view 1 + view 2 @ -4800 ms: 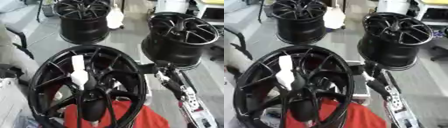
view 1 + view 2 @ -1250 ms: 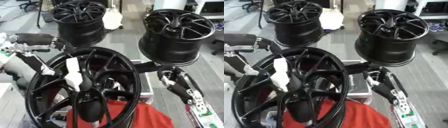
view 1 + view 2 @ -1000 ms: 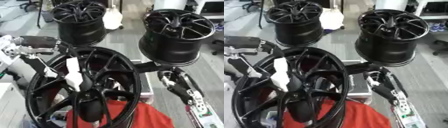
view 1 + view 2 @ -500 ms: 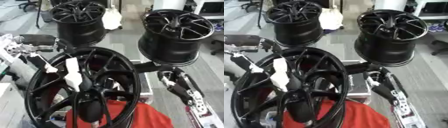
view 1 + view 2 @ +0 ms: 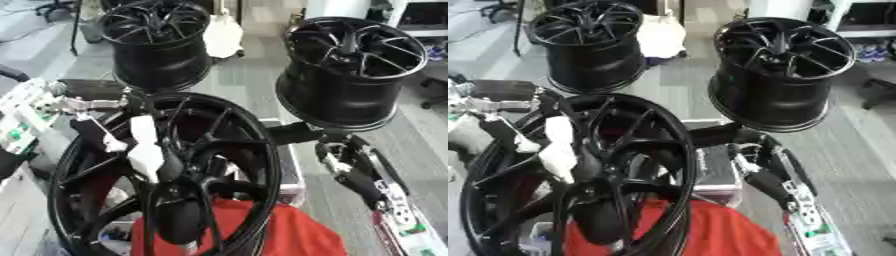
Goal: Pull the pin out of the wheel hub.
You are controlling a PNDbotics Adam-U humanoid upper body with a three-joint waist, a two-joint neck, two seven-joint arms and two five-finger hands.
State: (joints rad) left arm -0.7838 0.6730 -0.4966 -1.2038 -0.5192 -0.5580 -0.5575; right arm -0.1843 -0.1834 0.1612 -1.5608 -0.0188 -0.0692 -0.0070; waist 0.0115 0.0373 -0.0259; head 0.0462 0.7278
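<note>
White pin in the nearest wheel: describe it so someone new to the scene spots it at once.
Find the big black spoked wheel nearest the camera, above the red cloth. Against its spokes, left of centre, stands a white elongated pin, roughly upright. It is the only white piece on that wheel; the two black wheels behind carry none.

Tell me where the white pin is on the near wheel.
The white pin sits left of centre, stuck in the hub of the near wheel, above the red cloth.

The left hand (image 5: pixel 96 92) has come in from the left and now sits at the big wheel's (image 5: pixel 166 175) top rim.
</note>
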